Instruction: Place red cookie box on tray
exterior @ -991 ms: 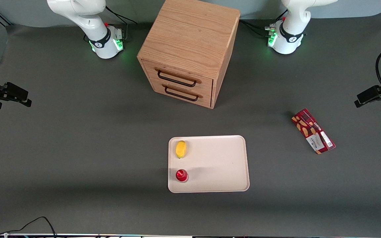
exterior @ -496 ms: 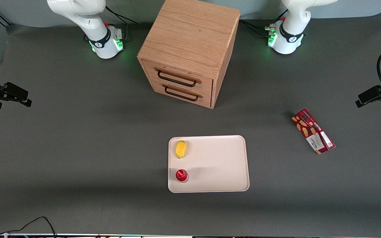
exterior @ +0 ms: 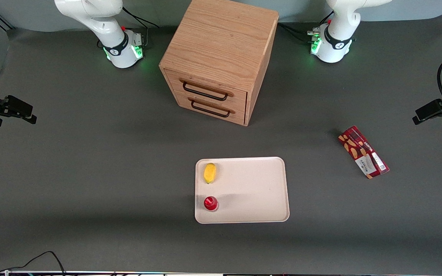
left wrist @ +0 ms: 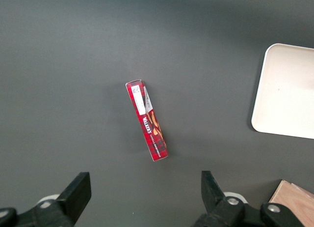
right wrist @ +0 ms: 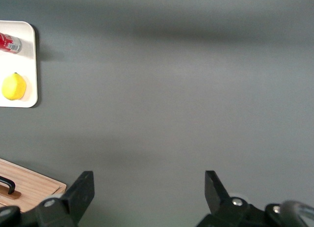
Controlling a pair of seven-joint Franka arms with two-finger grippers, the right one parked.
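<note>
My claw (left wrist: 142,197) spread wide, empty, hovering high over table (exterior: 90,161). Red cookie box (left wrist: 147,120) flat on table directly below claw, untouched. Tray (left wrist: 287,92) well apart from claw, box not on it.

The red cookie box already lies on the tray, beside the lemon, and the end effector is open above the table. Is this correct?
Not quite: the front view shows the red cookie box on the table, apart from the tray, toward the working arm's end. The end effector is open above it.
</note>
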